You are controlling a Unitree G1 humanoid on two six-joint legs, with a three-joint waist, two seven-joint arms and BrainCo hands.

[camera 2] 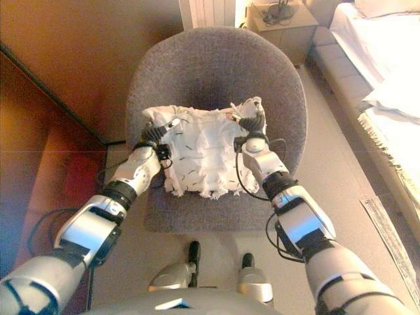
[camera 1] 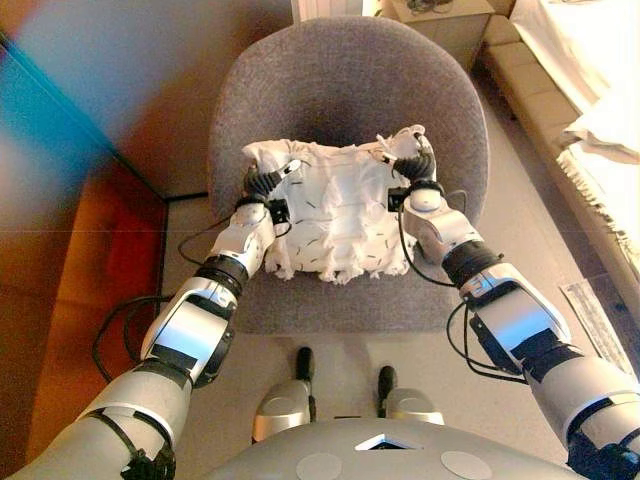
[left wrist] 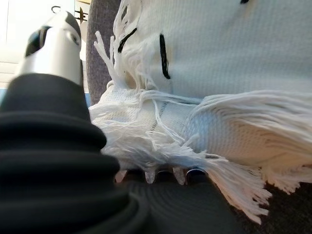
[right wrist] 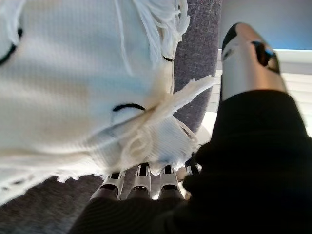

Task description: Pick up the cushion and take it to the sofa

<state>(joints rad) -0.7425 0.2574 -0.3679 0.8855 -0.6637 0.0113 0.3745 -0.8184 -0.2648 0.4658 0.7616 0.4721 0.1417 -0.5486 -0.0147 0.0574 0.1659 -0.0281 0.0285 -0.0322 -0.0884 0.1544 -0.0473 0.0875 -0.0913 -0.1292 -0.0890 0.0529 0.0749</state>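
White fringed cushion point(camera 1: 335, 215) on grey chair point(camera 1: 340, 80) seat, gripped between left robot hand point(camera 1: 268, 180) and right robot hand point(camera 1: 415, 170). Fingers point(right wrist: 141, 178) tucked beneath fringe, thumbs outside, per wrist views. Sofa point(camera 2: 387, 72) well beyond right robot hand; small cabinet point(camera 2: 282, 23) behind chair.

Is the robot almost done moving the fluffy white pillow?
Yes, almost. Done: both hands have set the cushion on the grey chair, the left hand at one side and the right hand at the other. In hand: the fingers go under the cushion's fringed edges, so the grip itself is hidden. Left: letting go of the cushion, which looks to be resting on the seat.
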